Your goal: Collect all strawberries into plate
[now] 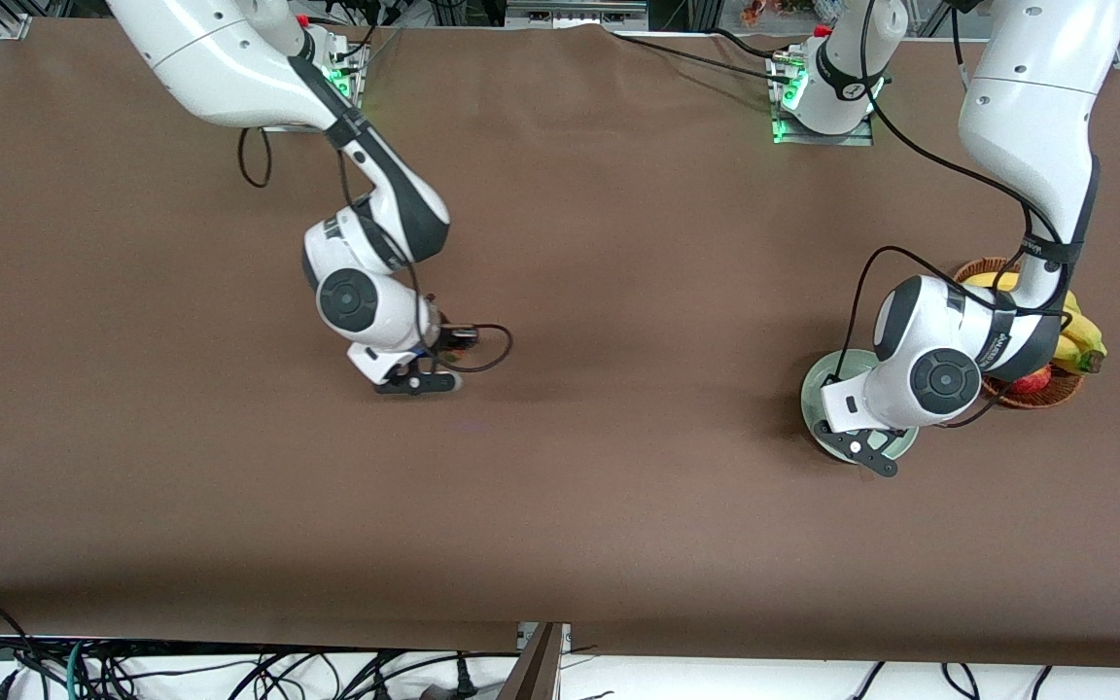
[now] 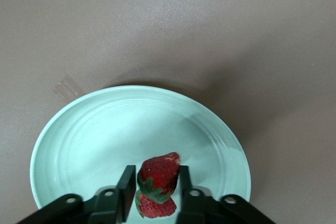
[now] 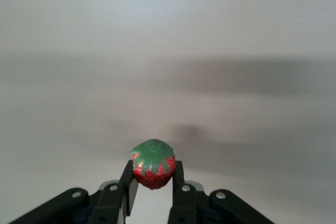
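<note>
A brown cloth (image 1: 560, 243) covers the table, with tangled black cables (image 1: 229, 676) along its near edge.

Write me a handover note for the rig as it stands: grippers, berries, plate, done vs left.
Left gripper: over the plate, fingers either side of two strawberries; one looks to lie on the plate, grip unclear.
Right gripper: shut on a third strawberry, over the bare middle of the table.
Basket of bananas and an apple sits beside the plate.
Done: one berry seemingly plated.
Left: finish the left drop, carry the right gripper's berry to the plate.
</note>
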`<state>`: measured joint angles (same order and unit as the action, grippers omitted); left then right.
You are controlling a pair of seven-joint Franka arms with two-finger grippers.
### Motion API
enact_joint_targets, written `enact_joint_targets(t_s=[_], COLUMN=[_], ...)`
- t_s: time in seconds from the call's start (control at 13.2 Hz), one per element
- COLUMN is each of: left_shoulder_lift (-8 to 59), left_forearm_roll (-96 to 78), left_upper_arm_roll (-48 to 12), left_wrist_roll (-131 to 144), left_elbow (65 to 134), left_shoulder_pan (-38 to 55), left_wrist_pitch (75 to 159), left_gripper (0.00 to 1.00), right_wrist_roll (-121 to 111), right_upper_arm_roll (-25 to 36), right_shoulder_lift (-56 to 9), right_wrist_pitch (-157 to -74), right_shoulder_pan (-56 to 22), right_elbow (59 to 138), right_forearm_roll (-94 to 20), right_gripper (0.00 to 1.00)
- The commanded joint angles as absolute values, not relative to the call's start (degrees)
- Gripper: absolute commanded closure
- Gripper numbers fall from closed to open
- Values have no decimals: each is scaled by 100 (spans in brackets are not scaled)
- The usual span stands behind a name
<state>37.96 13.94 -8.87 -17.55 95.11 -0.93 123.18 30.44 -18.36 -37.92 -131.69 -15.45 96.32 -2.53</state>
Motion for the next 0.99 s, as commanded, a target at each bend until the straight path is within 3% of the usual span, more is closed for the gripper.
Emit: enact_joint_targets(t_s=[0.0, 0.45, 0.68, 0.76, 0.83, 0.91], left_shoulder_lift=[3718, 3349, 3261, 3252, 3235, 3226], left_forearm_roll=[1521, 952, 423, 413, 413, 413], left_upper_arm_roll=[-949, -1142, -1160, -1160, -1160, -1160], left_wrist_roll=[-1837, -1487, -1362, -1371, -1371, -1380], left_elbow=[9492, 9475, 9387, 9369, 9360, 9352], left_shoulder_pan=[-176, -167, -105, -105, -105, -105], left_wrist_pitch=[12322, 12155, 12112, 12050, 11998, 11980], left_gripper=[0, 0, 0, 0, 0, 0], right_wrist_roll=[4284, 6432, 6705, 6758, 6759, 6741], right_upper_arm_roll=[-1846, -1767, -1600, -1600, -1582, -1565], right_shoulder_lift=[-4717, -6378, -6741, -6759, -6741, -6698], right_wrist_pitch=[-13655, -16142, -16304, -16304, -16295, -16243], right_shoulder_pan=[-2256, -3742, -4078, -4087, -4096, -4096], right_elbow=[8362, 6603, 6171, 6126, 6100, 6091], right_forearm_roll=[-334, -290, -290, -290, -273, -255], right_gripper=[100, 100, 94, 70, 1, 0])
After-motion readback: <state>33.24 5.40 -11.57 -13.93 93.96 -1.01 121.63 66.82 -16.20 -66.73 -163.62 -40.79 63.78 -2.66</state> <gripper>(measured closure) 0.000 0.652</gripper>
